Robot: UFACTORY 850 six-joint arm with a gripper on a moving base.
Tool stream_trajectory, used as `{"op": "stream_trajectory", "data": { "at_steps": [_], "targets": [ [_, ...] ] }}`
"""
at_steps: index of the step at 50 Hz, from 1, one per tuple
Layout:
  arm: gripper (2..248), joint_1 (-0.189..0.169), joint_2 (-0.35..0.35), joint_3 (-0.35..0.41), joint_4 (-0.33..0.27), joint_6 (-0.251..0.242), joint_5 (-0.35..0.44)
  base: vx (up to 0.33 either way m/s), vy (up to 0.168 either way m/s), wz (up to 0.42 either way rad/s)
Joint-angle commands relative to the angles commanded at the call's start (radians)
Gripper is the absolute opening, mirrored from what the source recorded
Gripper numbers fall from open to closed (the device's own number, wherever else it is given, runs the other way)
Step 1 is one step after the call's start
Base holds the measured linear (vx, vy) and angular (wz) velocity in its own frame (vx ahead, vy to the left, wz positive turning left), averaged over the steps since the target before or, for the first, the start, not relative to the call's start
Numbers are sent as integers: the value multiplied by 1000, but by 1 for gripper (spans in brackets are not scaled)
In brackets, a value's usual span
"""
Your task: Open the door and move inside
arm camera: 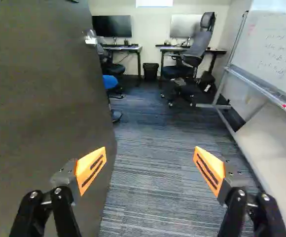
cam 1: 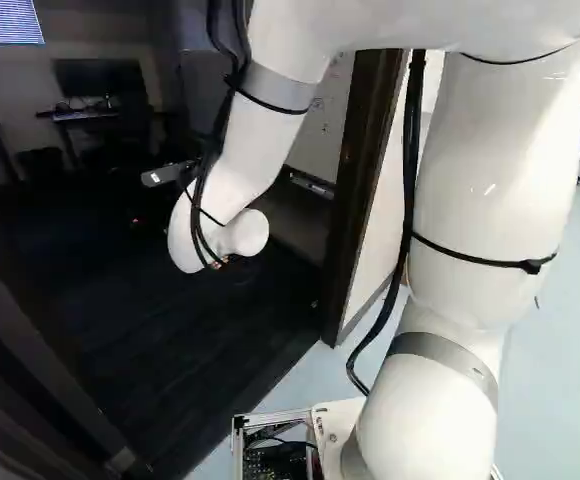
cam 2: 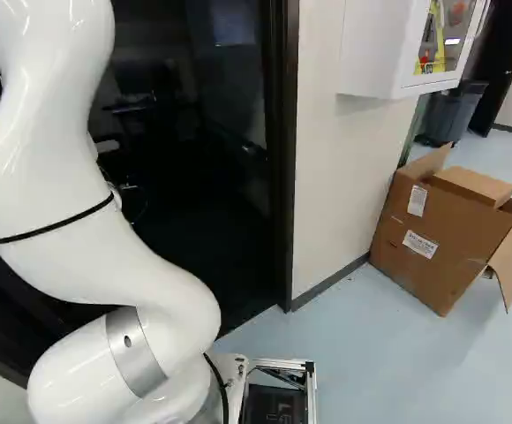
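Okay, gripper (arm camera: pixel 150 150) spread wide, nothing between its orange pads; the door (arm camera: pixel 44 98) stands swung into the office, its flat face beside one finger, on the side away from the whiteboard (arm camera: pixel 276 54) (contact: can't tell). Its free edge runs upright, lever handle (arm camera: pixel 89 38) farther in past that finger, carpet (arm camera: pixel 153 173) straight ahead. Opening looks mostly done; next is probably driving in, arm kept off both door and door frame (cam 1: pixel 355 190).
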Motion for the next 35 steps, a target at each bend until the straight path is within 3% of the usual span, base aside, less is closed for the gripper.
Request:
{"op": "stream_trajectory", "data": {
  "at_steps": [35],
  "targets": [
    [247,-84,121,129,0,0,0,0,0,0]
  ]
}}
